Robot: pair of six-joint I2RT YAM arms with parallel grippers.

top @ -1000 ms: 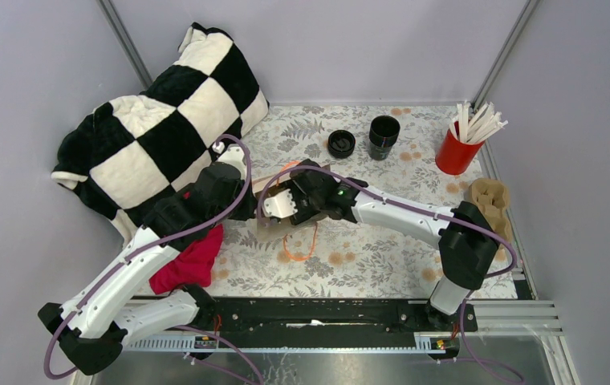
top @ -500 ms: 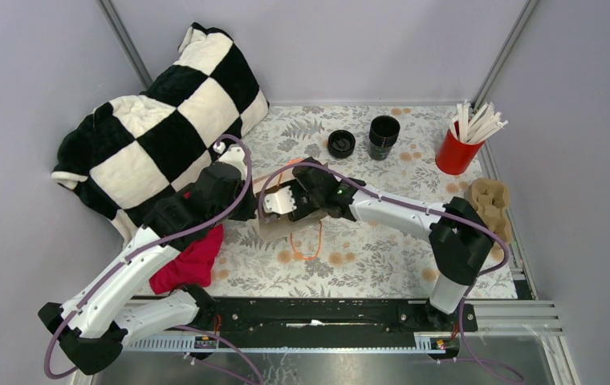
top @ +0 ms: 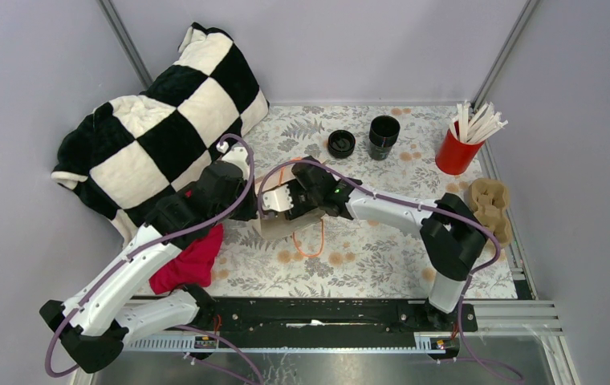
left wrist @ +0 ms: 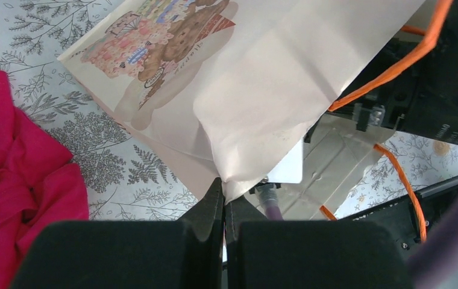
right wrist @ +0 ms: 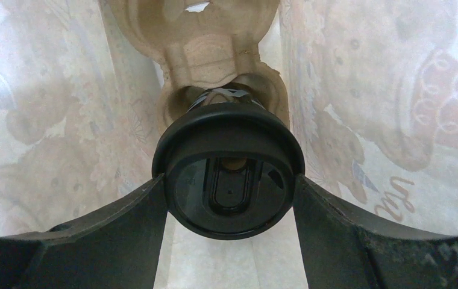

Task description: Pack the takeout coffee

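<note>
Small black disposable cup with a round black lid [right wrist: 226, 129]: inside the white paper bag with a teddy-bear print [left wrist: 263, 90], seated in a moulded brown pulp carrier [right wrist: 214, 48]. Right gripper [right wrist: 229, 183]: reaching into the bag mouth, fingers clamped against both sides of the lid. Left gripper [left wrist: 223, 195]: pinched together on the bag's edge; orange handles [left wrist: 436, 27] hang loose. Surroundings: red cloth [top: 193, 261] beside the bag; checked black-and-white blanket [top: 157, 120] behind the left arm. Stack of black lids [top: 341, 143], stack of black cups [top: 384, 136], red cup of white straws [top: 456, 152] and more pulp carriers [top: 490, 200] stand well apart
</note>
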